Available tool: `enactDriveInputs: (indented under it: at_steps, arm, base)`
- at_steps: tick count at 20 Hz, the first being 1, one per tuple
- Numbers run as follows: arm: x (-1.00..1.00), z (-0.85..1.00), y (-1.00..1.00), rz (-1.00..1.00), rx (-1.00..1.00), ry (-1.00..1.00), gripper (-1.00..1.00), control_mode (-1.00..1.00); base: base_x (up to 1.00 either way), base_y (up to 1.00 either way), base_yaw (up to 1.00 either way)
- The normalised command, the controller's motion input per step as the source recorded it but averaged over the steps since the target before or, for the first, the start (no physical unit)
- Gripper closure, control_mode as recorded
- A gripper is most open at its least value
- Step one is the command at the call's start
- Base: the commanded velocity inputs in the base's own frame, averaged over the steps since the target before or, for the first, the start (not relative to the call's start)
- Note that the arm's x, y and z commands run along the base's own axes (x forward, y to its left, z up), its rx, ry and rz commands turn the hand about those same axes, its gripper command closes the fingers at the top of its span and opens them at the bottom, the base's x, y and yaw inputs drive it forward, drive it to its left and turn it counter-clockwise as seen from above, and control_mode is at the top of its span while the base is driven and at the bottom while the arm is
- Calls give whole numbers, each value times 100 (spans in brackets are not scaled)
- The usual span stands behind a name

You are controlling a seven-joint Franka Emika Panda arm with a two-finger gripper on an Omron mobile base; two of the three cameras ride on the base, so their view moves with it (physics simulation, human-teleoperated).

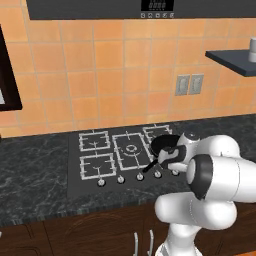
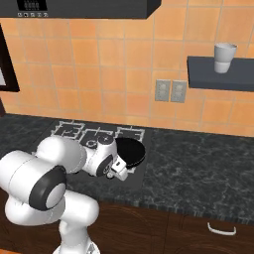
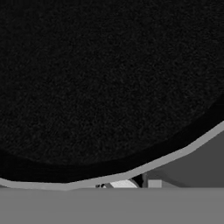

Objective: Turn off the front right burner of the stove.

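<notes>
1. Nearest the lens in the left base view is my arm [image 1: 215, 175], bent down over the stove [image 1: 75, 175].
   - The gripper [image 1: 173, 164] hangs low at the right end of the knob row [image 1: 140, 176], just in front of the pan [image 1: 164, 144].
   - The front right burner lies beyond my fingers, under that pan, so its grate is hidden.
   - I judge the step in hand to be working the knob for that burner.
   - From here I cannot see the gap between my fingers.

2. In the right base view my arm [image 2: 44, 183] is again closest.
   - The gripper [image 2: 120, 171] points down at the front edge of the stove [image 2: 140, 173], touching or nearly touching the glass.
   - The pan [image 2: 130, 151] sits just behind the fingers, and the counter [image 2: 198, 168] runs off to their right.
   - My wrist hides the knob.

3. In the hand view the black pan [image 3: 109, 78] looms just past my fingers, with its grey rim [image 3: 175, 156] curving across.
   - A small pale round shape [image 3: 123, 184] sits low between my fingers. It may be the knob, but it is too cropped to be sure.
   - My fingers are apart, with a gap between them. I cannot tell whether they clamp the knob.
   - The next move calls for a steady twist of the wrist about the knob's axis, without sliding off it or nudging the pan.
</notes>
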Motion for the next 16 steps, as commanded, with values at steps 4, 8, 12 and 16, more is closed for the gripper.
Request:
enactDriveInputs:
  at_steps: [4, 8, 12, 16]
  arm:
    - [-10, -10, 5, -20, 4, 0, 100, -100]
    - [-5, -12, 1, -19, 4, 0, 100, -100]
    - [-5, -11, 1, -16, 3, 0, 100, -100]
    - [-3, -13, 1, -15, 2, 0, 100, -100]
  base:
    - [0, 0, 0]
    - [0, 0, 0]
    - [0, 0, 0]
    - [0, 0, 0]
